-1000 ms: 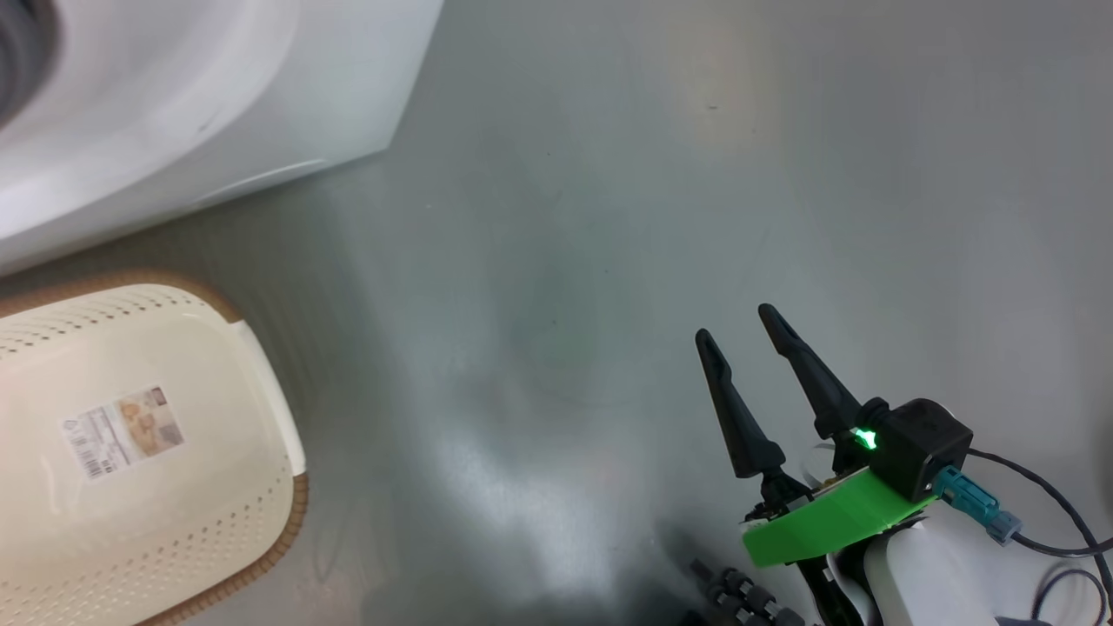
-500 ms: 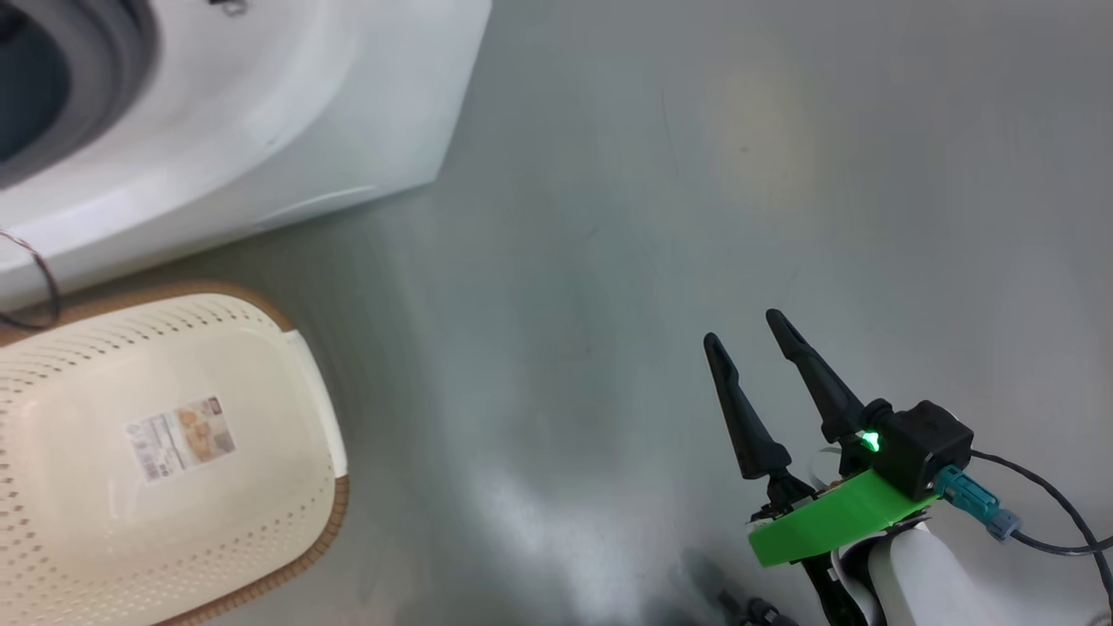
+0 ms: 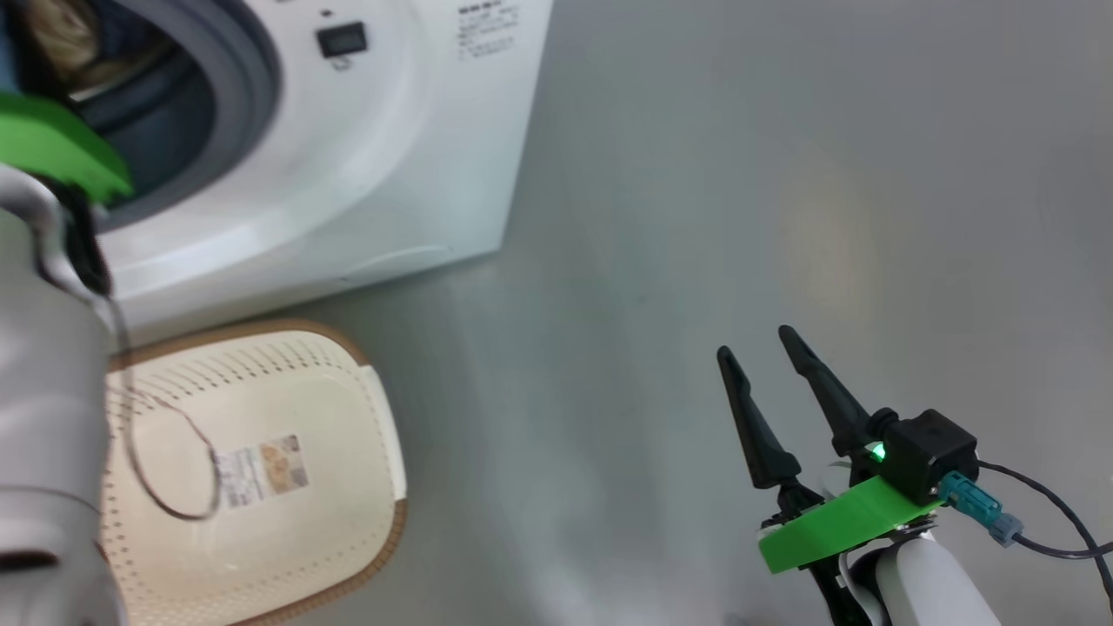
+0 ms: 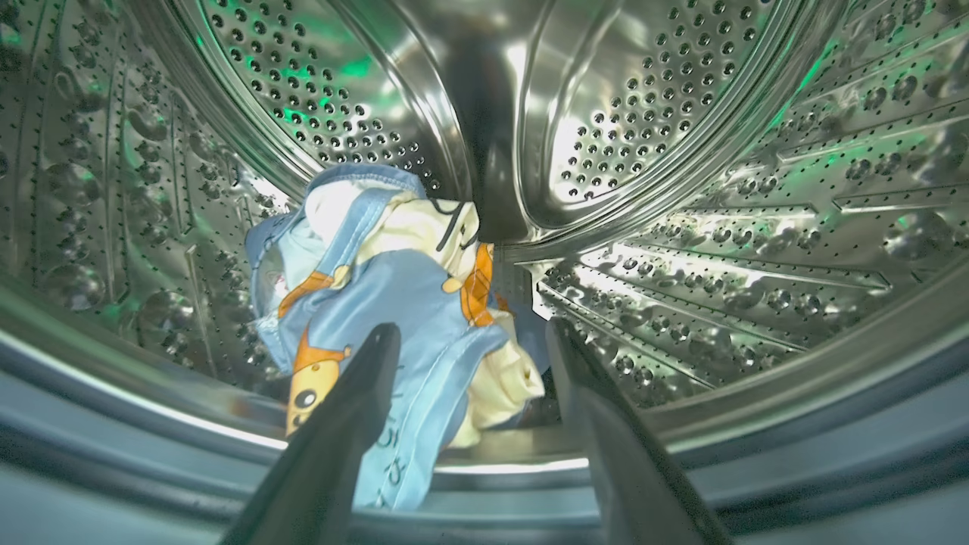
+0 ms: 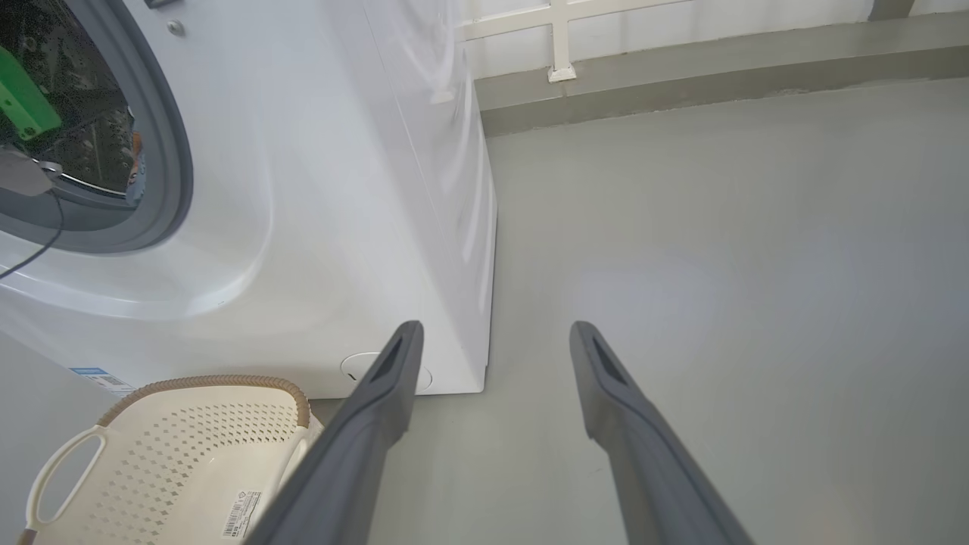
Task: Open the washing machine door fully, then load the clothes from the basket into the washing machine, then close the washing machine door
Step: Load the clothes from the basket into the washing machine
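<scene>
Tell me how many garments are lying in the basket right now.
0. The basket holds just a sticker, though the left arm hides part; the clothes sit bunched inside the washing machine.

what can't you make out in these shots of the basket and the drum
- basket, head view: its left part is behind the left forearm; leftovers there cannot be ruled out.
- clothes, left wrist view: the pile is partly behind a finger of the left gripper; garment count unclear.
- washing machine, head view: printed text too small to read.
</scene>
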`<state>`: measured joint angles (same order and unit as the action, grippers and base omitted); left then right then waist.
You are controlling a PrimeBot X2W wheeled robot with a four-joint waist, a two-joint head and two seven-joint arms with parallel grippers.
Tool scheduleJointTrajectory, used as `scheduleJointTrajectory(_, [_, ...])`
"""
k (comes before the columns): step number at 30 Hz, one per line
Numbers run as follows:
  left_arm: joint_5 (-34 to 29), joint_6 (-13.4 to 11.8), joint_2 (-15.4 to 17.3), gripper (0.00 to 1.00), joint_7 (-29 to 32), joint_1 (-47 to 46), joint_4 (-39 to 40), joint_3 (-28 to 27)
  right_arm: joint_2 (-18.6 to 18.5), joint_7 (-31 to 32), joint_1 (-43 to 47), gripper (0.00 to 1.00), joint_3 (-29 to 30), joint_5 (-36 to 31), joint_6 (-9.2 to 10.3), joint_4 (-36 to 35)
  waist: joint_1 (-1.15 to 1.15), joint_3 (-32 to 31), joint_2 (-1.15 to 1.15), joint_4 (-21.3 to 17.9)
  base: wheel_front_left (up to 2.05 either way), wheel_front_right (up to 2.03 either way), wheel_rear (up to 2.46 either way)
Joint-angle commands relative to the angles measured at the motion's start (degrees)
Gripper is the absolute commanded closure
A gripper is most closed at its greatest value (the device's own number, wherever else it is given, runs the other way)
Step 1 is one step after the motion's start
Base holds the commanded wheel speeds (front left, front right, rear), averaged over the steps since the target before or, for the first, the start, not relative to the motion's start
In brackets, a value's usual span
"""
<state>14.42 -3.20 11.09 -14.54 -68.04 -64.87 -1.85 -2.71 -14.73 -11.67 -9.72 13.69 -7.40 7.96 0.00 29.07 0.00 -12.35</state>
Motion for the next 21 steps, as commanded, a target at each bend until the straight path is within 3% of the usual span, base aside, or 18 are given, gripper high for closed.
scheduleJointTrajectory(1, [0.4,0.5,1.7,0.0,-0.4,2.7,2.2,-0.6,-0.2,-0.3,1.7,0.0,-0.6,-0.8,-0.09,-0.9,0.0,-4.1,0.0,3.0,0.0,0.0,0.0])
scheduleJointTrajectory(21, [-1.3,1.5,-4.8,0.0,-0.5,21.4,15.4,-1.4,-0.2,-0.3,4.8,0.0,3.4,-1.9,-0.09,-0.4,0.0,-11.5,0.0,6.7,0.0,0.0,0.0])
